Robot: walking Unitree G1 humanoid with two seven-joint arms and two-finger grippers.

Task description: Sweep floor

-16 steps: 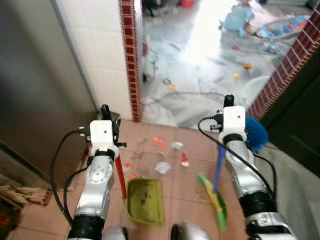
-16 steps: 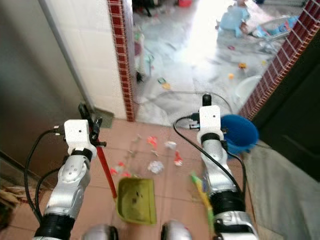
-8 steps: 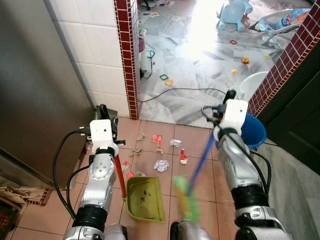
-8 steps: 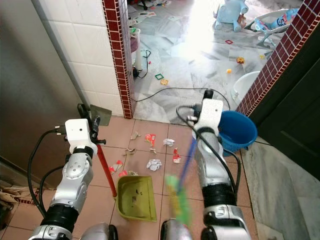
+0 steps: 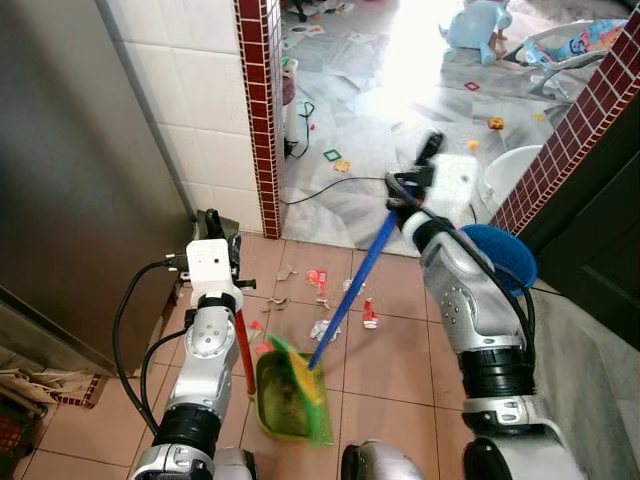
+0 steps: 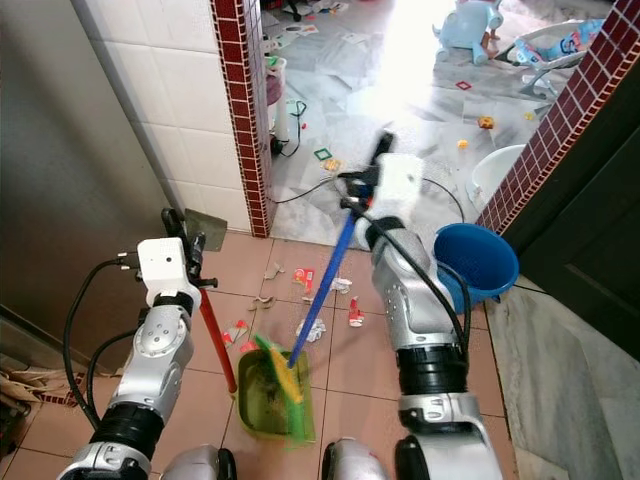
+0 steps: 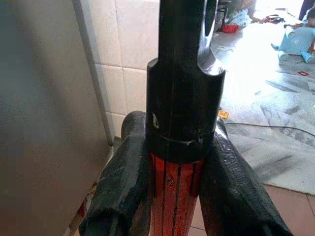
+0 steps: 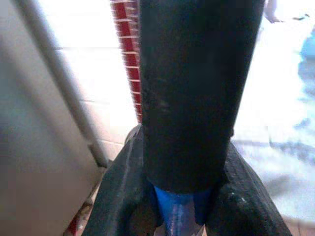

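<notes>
Left eye view, bristly broom (image 5: 300, 375), green plastic dustpan (image 5: 281, 410)

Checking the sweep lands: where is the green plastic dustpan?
The green plastic dustpan lies on the terracotta tiles between both arms, under the green broom head, its red handle in the left gripper.

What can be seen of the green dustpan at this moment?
The dustpan is a yellow-green plastic scoop on a long red handle with a black top, which the left gripper clamps between its fingers. It sits on the terracotta floor tiles by the robot's feet, mouth facing right. Dark specks lie inside the pan. The broom's green-and-yellow bristles, on a blue stick in the right gripper, lie over its right side.
</notes>
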